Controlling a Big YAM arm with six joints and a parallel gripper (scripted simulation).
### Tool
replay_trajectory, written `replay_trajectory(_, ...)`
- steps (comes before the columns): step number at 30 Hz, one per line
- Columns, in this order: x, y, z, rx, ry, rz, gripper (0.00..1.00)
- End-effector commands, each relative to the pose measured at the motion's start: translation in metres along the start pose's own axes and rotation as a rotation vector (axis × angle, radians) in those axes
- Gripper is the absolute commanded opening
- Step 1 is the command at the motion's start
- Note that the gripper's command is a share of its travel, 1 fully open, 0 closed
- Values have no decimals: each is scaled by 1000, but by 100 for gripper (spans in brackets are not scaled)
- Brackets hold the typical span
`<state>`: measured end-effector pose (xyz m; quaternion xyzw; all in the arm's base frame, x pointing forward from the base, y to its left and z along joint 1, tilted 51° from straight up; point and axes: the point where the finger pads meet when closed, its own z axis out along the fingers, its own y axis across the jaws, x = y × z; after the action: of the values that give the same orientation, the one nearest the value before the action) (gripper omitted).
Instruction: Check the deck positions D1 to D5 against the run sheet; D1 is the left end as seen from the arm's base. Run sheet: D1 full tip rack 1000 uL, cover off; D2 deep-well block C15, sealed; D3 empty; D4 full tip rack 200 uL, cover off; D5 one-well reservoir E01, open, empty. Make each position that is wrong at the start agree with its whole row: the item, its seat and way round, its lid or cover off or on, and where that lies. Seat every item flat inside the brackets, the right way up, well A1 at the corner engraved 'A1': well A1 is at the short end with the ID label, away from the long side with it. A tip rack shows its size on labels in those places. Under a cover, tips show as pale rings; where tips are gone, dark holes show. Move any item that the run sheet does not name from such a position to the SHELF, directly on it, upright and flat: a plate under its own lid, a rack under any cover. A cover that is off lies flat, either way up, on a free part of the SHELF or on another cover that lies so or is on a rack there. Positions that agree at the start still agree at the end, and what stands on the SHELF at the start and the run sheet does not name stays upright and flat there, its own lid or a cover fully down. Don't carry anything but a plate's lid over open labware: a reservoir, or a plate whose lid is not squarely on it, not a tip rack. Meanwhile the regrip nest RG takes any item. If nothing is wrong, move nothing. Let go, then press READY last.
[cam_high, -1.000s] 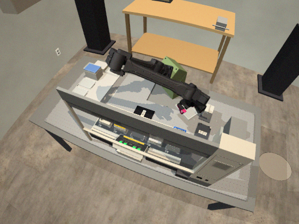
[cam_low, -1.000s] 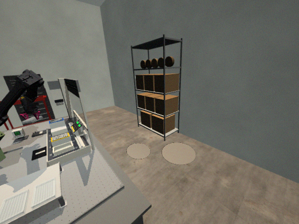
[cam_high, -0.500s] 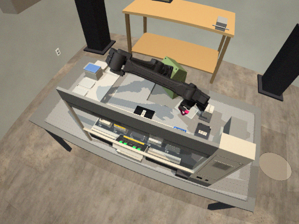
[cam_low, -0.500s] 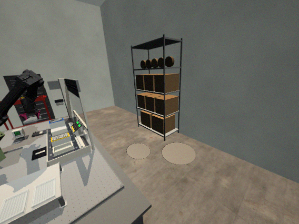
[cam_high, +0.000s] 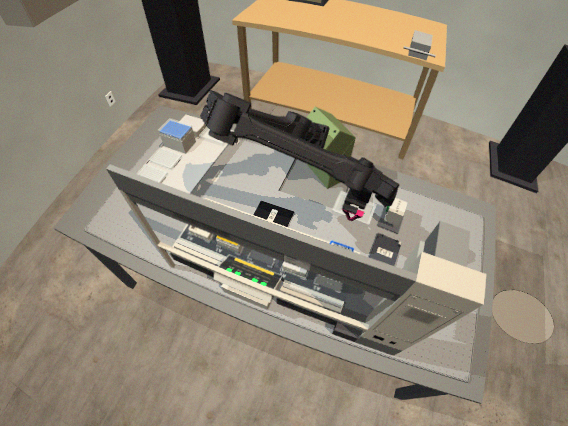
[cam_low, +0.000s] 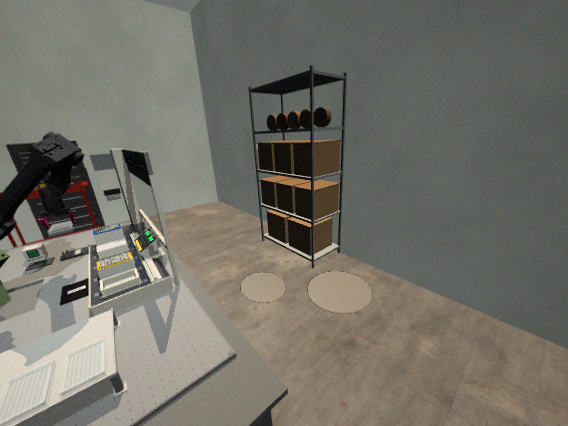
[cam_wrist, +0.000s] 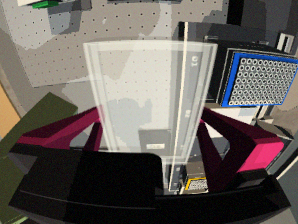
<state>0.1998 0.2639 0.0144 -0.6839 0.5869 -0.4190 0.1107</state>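
Note:
My gripper (cam_high: 354, 214) (cam_low: 57, 218) (cam_wrist: 149, 109) is shut on a clear cover (cam_low: 61, 229) (cam_wrist: 150, 47), held by its sides high above the table in front of the deck's D1 end. A blue-framed tip rack (cam_high: 342, 245) (cam_low: 107, 230) (cam_wrist: 262, 82) stands by the D1 label, pale rings filling its top, no cover visible. A white-topped block (cam_high: 296, 265) (cam_low: 111, 246) is beside it. D3 looks empty. A yellow-framed rack (cam_high: 228, 243) (cam_low: 115, 261) (cam_wrist: 196, 184) and a white reservoir (cam_high: 200, 232) (cam_low: 119, 281) stand farther along; the reservoir's inside is hard to read.
The SHELF (cam_high: 200, 160) (cam_low: 107, 327) bears a tall blue-topped rack (cam_high: 176, 134) and two low pale gridded items. The black nest (cam_high: 282, 216) (cam_low: 67, 296) lies before the deck. The READY box (cam_high: 397, 207) (cam_low: 34, 253) stands near the gripper. A glass sash frame (cam_high: 260, 230) crosses the deck.

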Motion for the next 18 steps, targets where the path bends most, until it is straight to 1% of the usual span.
replay_trajectory(1, -7, -8, -4, 4, -15, -51, 0)
replay_trajectory(3, -8, -7, -7, 8, -21, -46, 0)
replay_trajectory(11, -8, -7, -7, 8, -21, -46, 0)
replay_trajectory(12, 7, -6, -1, -1, -6, -30, 0)
replay_trajectory(14, 7, -6, -1, -1, -6, -30, 0)
replay_trajectory(16, 18, -7, -1, 0, -2, 28, 0)
replay_trajectory(18, 29, -6, -1, -1, 2, 31, 0)
